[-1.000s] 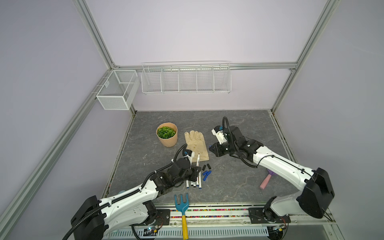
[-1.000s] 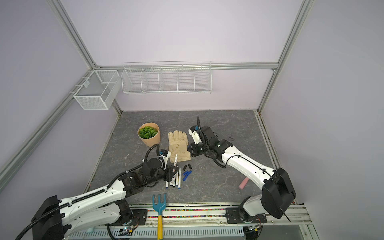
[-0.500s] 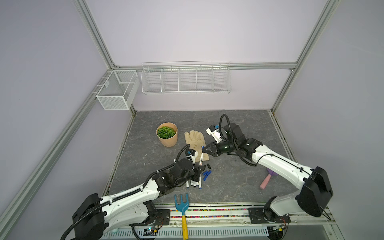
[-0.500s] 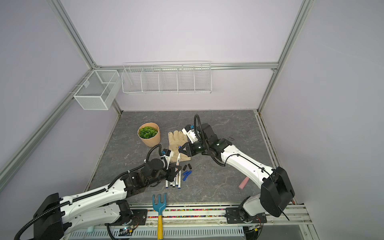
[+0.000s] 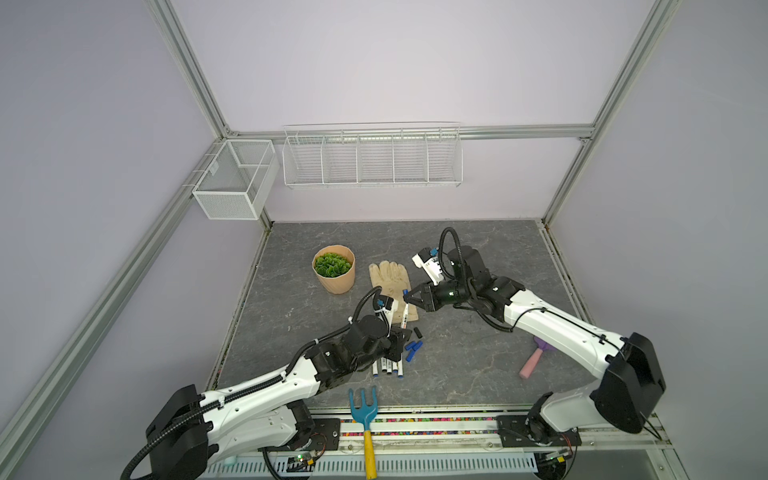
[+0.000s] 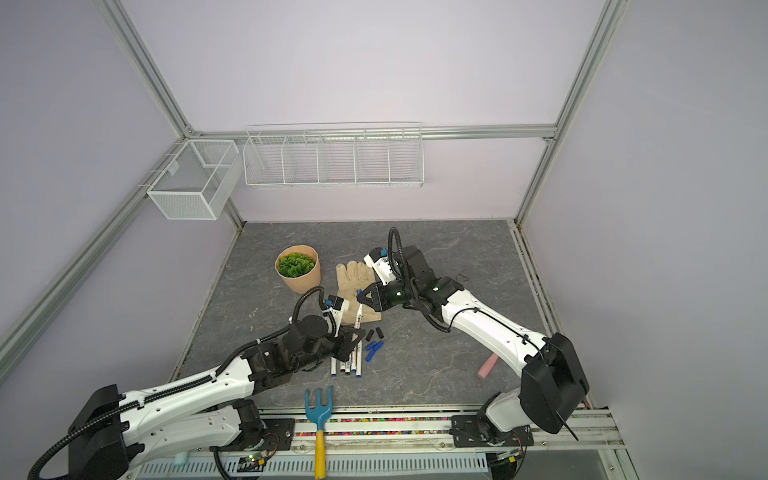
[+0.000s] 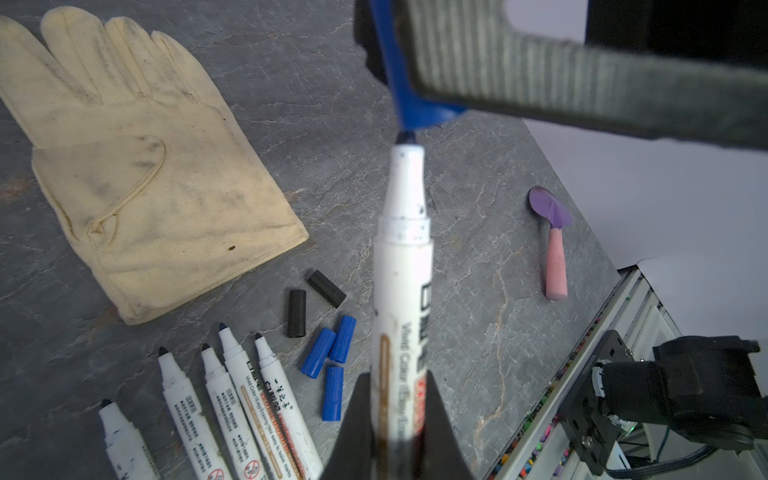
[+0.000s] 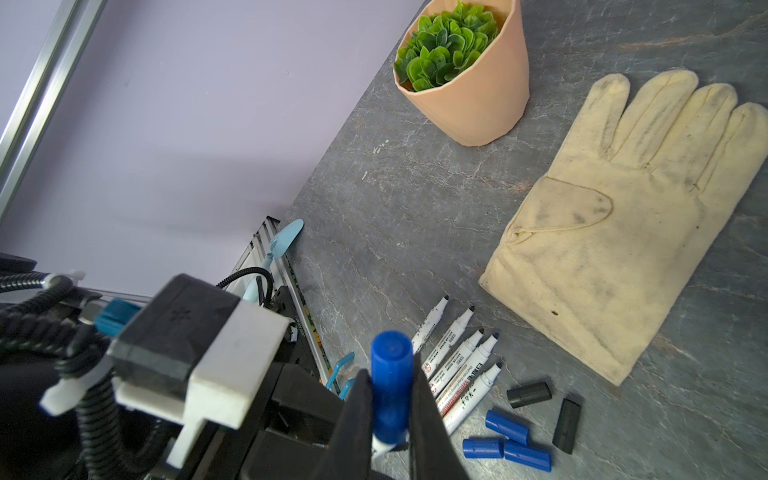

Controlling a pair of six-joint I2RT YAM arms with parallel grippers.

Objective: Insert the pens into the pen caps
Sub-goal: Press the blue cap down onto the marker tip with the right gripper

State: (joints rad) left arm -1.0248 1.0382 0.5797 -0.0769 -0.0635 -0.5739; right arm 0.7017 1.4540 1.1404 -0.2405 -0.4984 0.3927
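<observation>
gripping a white pen (image 7: 401,257) low on its barrel, the left claw (image 7: 399,415) is closed tight around it and points it up toward the right claw (image 8: 390,386). the right claw is closed on a blue cap (image 8: 390,374), pinched between its two fingers with the open end facing the pen. in the left wrist view the pen's dark tip sits right at the cap's mouth; how far it has gone in i cannot tell. in both top views the two claws meet in the air over the cuff end of a cream glove (image 5: 390,286).

five more pens (image 7: 232,399) lie side by side on the grey counter (image 5: 457,374), uncapped, partly under the left arm in the top views. just beside their tips lie three loose blue caps (image 7: 328,353) and two black caps (image 7: 297,313), close together, the black ones nearer the glove.

a plant pot (image 8: 469,83) stands to the left of the glove. a trowel (image 7: 555,257) with a pink handle lies well apart near the right arm, and a blue garden fork (image 5: 365,415) rests across the front edge.
</observation>
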